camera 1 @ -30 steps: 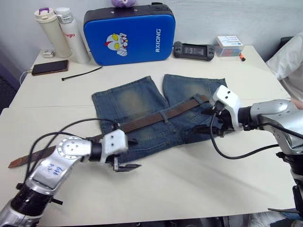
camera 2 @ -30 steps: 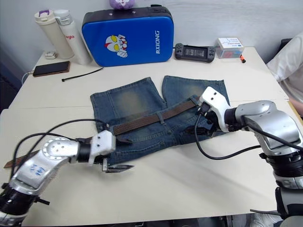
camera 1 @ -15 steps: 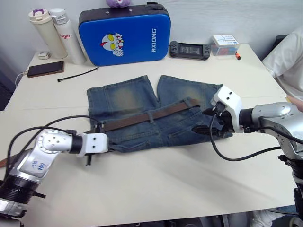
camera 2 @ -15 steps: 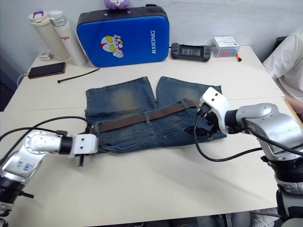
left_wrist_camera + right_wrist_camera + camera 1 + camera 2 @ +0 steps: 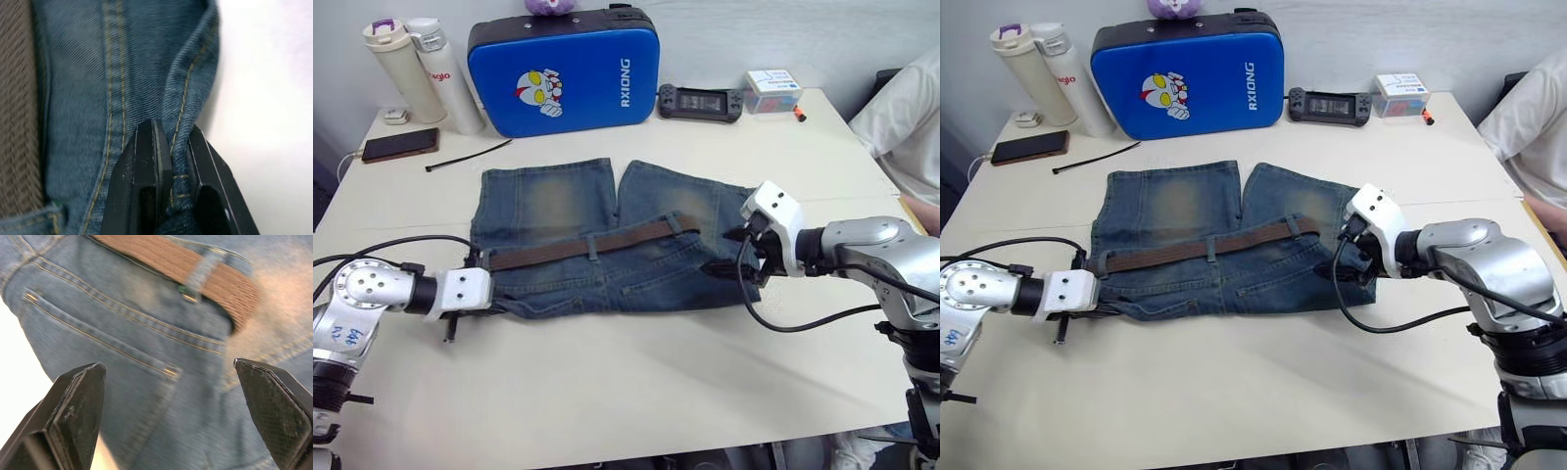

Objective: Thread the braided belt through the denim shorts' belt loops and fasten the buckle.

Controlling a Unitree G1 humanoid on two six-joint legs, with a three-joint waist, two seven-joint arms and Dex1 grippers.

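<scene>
1. Setting: pale tabletop (image 5: 636, 372) against a light wall. Along the far edge stood a blue case (image 5: 563, 69), two bottles (image 5: 421, 73) toward the far-left corner, a phone (image 5: 399, 145), a black cable tie (image 5: 468, 155), a game handheld (image 5: 698, 102) and a small box (image 5: 773, 82). A person's white sleeve (image 5: 906, 117) showed at the right edge.

2. Task items: the denim shorts (image 5: 607, 235) lay flat mid-table, waistband folded back across the middle, legs toward the far edge. The braided belt (image 5: 578, 245) ran along the waistband from the shorts' left side toward their right.

3. Progress: the belt passed under at least one of the belt loops (image 5: 593, 246) near the middle and another near its right end in the right wrist view. I judged threading partly done. I could not find the buckle, so nothing showed it fastened; that step remains, as far as I can tell.

4. My left gripper (image 5: 168, 171): fingers pinched narrow on a fold of denim at the shorts' left edge, beside the belt.

5. My right gripper (image 5: 171, 421): fingers spread wide, holding nothing, hovering over the pocket area at the shorts' right side, near the belt's end.
</scene>
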